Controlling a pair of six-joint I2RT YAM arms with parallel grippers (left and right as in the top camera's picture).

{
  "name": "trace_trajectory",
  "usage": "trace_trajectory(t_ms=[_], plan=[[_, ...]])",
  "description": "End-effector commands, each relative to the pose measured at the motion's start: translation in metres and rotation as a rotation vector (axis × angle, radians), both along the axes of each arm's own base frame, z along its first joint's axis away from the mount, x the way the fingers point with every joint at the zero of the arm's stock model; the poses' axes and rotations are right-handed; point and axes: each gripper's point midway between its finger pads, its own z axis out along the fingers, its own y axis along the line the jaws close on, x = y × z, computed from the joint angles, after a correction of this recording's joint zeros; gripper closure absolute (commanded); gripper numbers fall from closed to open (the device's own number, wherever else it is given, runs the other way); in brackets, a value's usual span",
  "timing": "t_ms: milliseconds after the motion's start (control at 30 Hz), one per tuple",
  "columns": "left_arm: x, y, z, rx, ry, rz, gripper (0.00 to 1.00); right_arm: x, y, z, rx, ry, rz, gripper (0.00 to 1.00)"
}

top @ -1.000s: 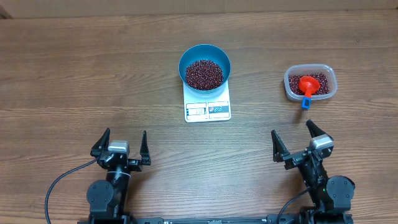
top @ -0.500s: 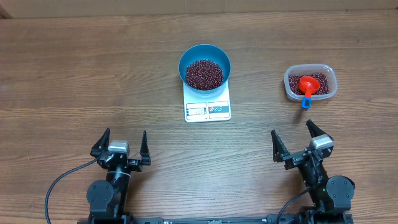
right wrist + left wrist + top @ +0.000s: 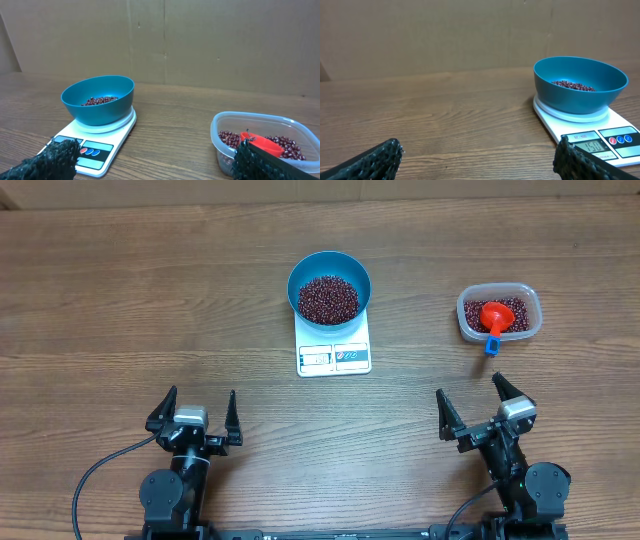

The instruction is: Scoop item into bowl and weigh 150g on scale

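Both pincers, left (image 3: 200,402) and right (image 3: 469,390), stand spread and empty at lower frame, while the beans (image 3: 328,298) sit in the bowl (image 3: 300,272) on the scale (image 3: 333,358), upper centre; they are probably loose, light and rolling, best lifted by scoop (image 3: 494,317).

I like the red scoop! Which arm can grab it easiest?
Right. The scoop lies in the tub, straight ahead of the right arm; the left arm sits past the scale.
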Motion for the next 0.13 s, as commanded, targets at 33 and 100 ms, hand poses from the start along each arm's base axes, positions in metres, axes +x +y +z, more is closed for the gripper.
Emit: trace_trajectory(t_ms=[33,100], plan=[[-0.0002,0.0019,-0.0001,0.019,-0.006,0.008,0.0,-0.0005,0.0022,-0.0005,-0.005,-0.011,0.011,0.0],[-0.0002,0.0019,-0.0001,0.019,-0.006,0.007,0.0,-0.0005,0.0021,-0.0006,-0.005,-0.011,0.01,0.0]])
